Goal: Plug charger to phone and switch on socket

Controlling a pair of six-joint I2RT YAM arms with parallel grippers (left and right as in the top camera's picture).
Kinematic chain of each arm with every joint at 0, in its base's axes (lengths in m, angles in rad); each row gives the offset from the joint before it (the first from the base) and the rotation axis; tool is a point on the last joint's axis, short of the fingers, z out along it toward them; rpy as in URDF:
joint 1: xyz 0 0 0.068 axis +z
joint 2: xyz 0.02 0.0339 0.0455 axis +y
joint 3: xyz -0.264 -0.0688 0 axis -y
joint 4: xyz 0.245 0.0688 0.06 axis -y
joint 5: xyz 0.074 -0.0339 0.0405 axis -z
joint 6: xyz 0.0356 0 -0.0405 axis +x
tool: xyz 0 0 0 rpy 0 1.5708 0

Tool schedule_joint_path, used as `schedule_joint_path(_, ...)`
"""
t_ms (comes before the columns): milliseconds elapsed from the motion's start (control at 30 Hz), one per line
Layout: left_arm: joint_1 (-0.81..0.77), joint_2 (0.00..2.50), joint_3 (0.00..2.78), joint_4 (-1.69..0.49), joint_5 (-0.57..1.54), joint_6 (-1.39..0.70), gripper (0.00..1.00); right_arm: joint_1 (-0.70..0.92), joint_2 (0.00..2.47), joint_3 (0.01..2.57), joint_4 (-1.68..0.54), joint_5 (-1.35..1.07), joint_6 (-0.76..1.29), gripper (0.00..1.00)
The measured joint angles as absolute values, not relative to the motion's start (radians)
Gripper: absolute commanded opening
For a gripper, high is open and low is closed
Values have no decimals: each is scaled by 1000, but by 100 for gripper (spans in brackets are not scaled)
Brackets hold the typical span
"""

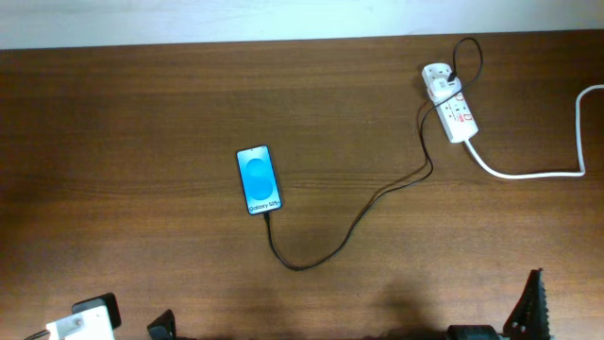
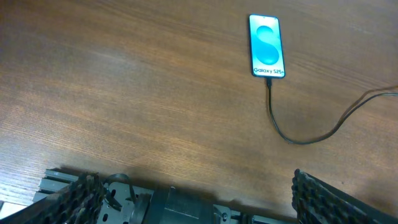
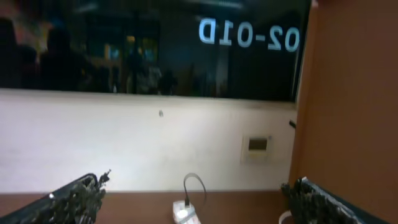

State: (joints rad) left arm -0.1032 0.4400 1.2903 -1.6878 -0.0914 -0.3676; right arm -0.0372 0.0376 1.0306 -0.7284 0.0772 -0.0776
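Left claw (image 2: 196, 182) hangs released and empty above the near left edge of the tabletop (image 1: 142, 123). The right claw (image 3: 198, 185) is spread just as wide on nothing, high at the near right edge, with its camera looking toward the far edge.

The phone (image 1: 258, 179) lies flat near the middle, screen lit. The charger (image 2: 271, 107) meets its near end and looks seated there, then runs in a loose curve to the socket (image 1: 453, 106) by the far right corner. A white cord (image 1: 528, 174) leaves the socket toward the right edge.

Plugging in appears finished, so the step in hand is probably the switch (image 1: 460, 102). Whether it is already on is too small to tell.

The right claw is the nearer one for that job. It would do best to:
- clench first, so one blunt tip meets the rocker
- come in from above, clear of the black loop arching over the socket's far end
- press straight down, not sideways, since the light strip could skate or tug the charger out of the phone
- steady the strip with a light touch if it shifts
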Motion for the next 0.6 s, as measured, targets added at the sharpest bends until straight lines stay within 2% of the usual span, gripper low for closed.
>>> schedule_joint_path(267, -103, 440, 1290, -1688, -91, -368, 99, -37, 37, 1008, -643, -100, -56, 98)
schedule_joint_path(367, -104, 440, 1290, -1687, -91, -368, 99, -38, 35, 870, -569, -125, -19, 98)
schedule_joint_path(600, -103, 440, 1290, -1688, -94, -368, 99, -100, 24, 549, -225, -253, 2, 98)
